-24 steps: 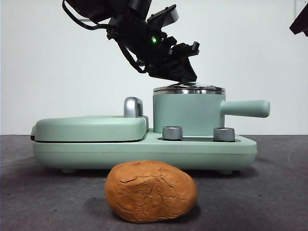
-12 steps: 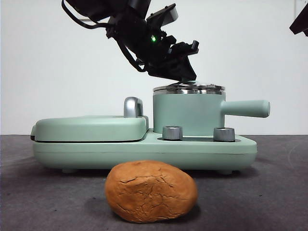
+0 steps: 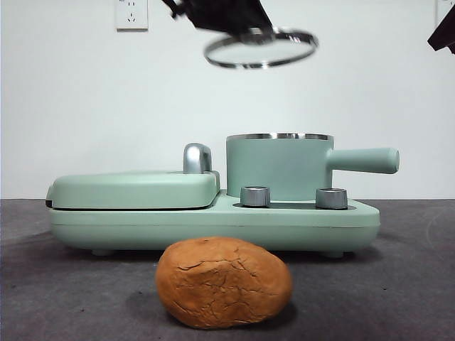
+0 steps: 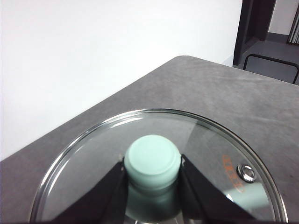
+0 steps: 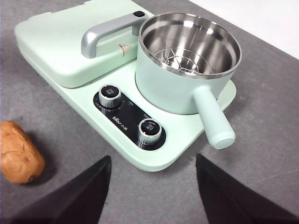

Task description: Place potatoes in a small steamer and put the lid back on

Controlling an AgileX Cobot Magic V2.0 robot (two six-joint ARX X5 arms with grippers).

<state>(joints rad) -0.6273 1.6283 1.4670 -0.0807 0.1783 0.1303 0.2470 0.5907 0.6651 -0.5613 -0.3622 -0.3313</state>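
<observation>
Left gripper [image 4: 152, 186] is clamping the green knob [image 4: 152, 161] of the lid [image 3: 260, 48] between its two jaws, holding the glass disc high above the table, well clear of the pot [image 3: 279, 167]. Hanging it by the knob is keeping the disc roughly level, tilted only slightly, and is leaving the pot's mouth free, which looks like the point of lifting it. In the right wrist view the pot [image 5: 187, 60] is standing open on its green base [image 5: 117, 126], showing a steel wire rack inside and nothing else. Beside it the grill plate [image 5: 70, 46] is lying shut. Right gripper [image 5: 153, 189] is waiting above the table with its jaws spread apart, gripping nothing. On the table in front of the base, the potato [image 3: 223, 281] is lying untouched, well apart from both grippers, so loading it is not yet done.
</observation>
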